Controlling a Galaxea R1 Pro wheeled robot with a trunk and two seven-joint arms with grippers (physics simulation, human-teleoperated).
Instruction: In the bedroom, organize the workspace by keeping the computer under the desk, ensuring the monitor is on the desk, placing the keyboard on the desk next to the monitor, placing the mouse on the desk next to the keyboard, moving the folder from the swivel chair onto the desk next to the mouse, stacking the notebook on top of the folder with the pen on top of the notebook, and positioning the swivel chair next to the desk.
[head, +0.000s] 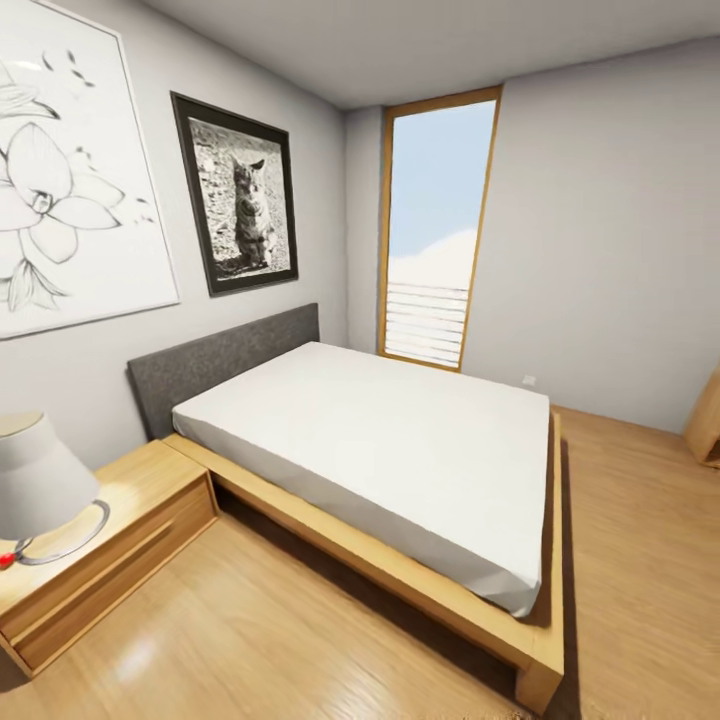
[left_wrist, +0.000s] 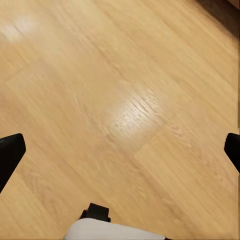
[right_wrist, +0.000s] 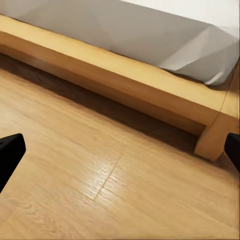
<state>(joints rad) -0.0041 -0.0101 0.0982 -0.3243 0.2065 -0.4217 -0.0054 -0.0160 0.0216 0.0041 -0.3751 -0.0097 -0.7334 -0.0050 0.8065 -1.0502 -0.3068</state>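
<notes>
One bedroom: grey walls, plank floor (head: 300, 620). Desk, chair and the other work things are nowhere among these views.
One bed (head: 380, 450), white mattress on a wood frame.
One bedside table (head: 110, 540) bearing a lamp (head: 35, 480).
Two framed pictures; tall window (head: 435, 230).
Left gripper (left_wrist: 120, 150) spread wide, empty, over bare floor; right gripper (right_wrist: 120, 150) likewise, facing the bed frame's corner. Risk: turning the base could clip that corner.

I see a bed (head: 380, 450) ahead. A lamp (head: 40, 480) sits on the nightstand (head: 130, 520) at left. Two pictures (head: 238, 205) hang above.
</notes>
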